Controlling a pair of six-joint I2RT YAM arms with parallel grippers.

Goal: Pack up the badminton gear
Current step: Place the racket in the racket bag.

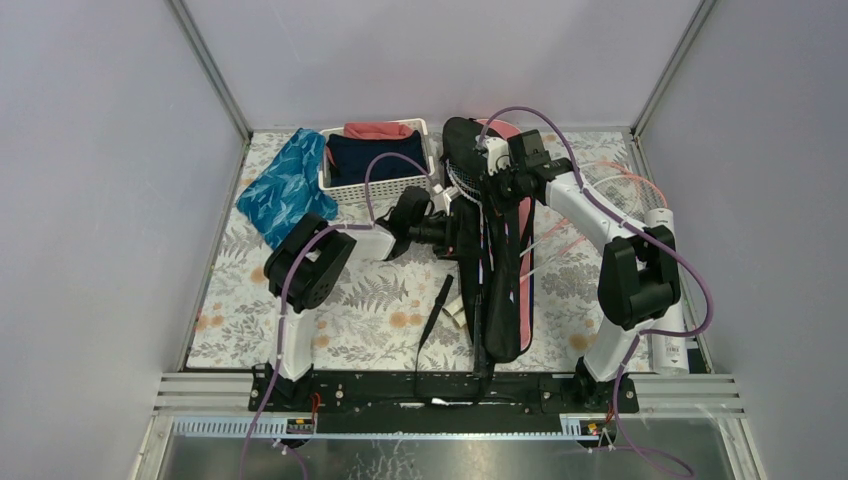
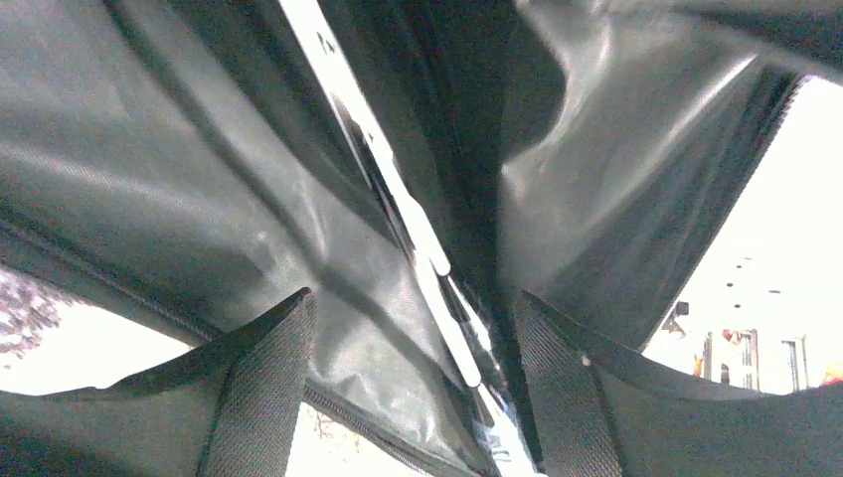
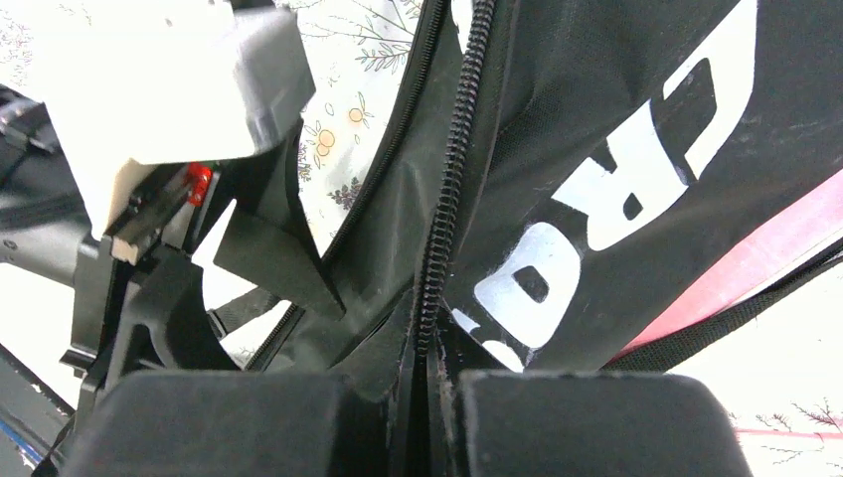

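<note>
The black "CROSSWAY" racket bag (image 1: 505,300) lies lengthwise mid-table, its far end lifted, over the pink bag (image 1: 527,292). My right gripper (image 3: 427,383) is shut on the black bag's zipper edge (image 3: 452,179); from above the right gripper (image 1: 492,168) is at the raised end. A racket's strings (image 1: 462,182) show in the bag mouth. My left gripper (image 1: 458,226) is at the bag's left edge. In the left wrist view its fingers (image 2: 263,388) stand wide apart, with grey bag lining (image 2: 378,328) and a thin white racket shaft (image 2: 398,199) between them. The left gripper (image 2: 413,338) is open.
A white slatted basket (image 1: 378,185) of navy and red clothes stands at the back, with a blue patterned cloth (image 1: 285,188) to its left. A thin racket frame (image 1: 630,190) and the white shuttlecock tube (image 1: 668,300) lie along the right edge. A black strap (image 1: 435,310) trails toward the front.
</note>
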